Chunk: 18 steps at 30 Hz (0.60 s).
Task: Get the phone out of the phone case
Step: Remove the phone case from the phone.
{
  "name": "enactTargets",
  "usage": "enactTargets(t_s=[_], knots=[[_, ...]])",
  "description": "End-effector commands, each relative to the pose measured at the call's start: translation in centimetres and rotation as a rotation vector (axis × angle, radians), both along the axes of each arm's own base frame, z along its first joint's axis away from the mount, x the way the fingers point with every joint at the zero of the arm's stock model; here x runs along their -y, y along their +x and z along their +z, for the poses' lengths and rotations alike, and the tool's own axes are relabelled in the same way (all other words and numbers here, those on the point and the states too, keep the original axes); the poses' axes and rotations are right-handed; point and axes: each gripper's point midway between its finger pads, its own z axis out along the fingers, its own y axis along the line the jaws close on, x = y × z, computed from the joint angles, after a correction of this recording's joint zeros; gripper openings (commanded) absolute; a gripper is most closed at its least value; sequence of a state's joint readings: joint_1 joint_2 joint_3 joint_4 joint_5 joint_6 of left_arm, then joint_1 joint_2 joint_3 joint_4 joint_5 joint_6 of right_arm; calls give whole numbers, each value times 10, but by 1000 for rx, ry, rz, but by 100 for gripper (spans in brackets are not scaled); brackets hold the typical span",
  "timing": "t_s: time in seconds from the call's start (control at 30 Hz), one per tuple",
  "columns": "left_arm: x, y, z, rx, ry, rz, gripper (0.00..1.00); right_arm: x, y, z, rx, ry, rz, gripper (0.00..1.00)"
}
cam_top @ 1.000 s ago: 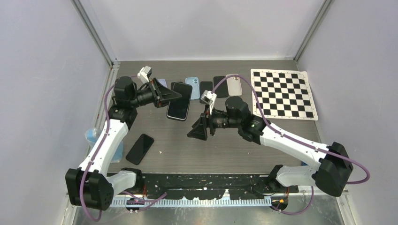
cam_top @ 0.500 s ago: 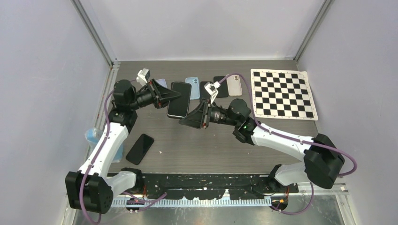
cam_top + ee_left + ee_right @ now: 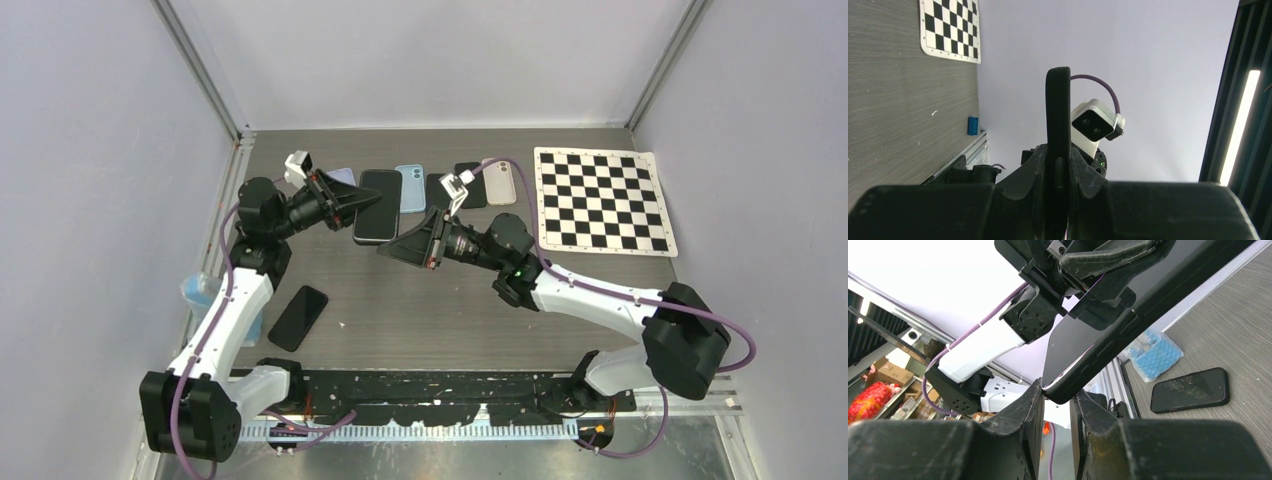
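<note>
Left gripper (image 3: 378,200) has its jaws clamped tight on the phone (image 3: 1068,352), which sits snug in its black phone case (image 3: 1058,100), held up off the desk (image 3: 450,310) and seen edge-on in the left wrist view. Right gripper (image 3: 1057,390) is right at the phone's lower corner, which is tucked between its narrowly parted jaws, though whether they're actually pinching it I cannot tell. Down on the desk a spare black handset (image 3: 298,317) lies flat near the left arm, and the checkerboard (image 3: 603,200) is well off to the right.
</note>
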<state>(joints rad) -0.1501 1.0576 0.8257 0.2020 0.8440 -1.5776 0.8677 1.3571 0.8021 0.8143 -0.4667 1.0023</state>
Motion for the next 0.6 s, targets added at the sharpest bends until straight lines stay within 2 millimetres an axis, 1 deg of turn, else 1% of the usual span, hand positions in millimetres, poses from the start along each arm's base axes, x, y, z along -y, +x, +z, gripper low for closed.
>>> enactTargets(t_s=[0.0,0.07,0.13,0.17,0.2,0.3,0.4,0.57], knots=[[3,-28,45,136,-78,-65,0,-1,32,-18,-45,-26,-144,15],[1,-30,53,151,-118,-51,0,-1,35,-32,-23,-71,-160,13],[-1,-32,58,154,-156,-40,0,3,45,-50,-40,-122,-216,9],[-1,-32,59,152,-167,-36,0,5,52,-57,-50,-135,-246,7],[-2,-32,60,151,-173,-35,0,7,55,-62,-60,-143,-258,6],[-3,-34,64,151,-189,-35,0,15,69,-72,-87,-154,-311,3],[-3,-36,70,163,-203,-36,0,20,77,-83,-110,-183,-346,2],[-4,-35,75,170,-216,-27,0,28,90,-95,-151,-211,-410,1]])
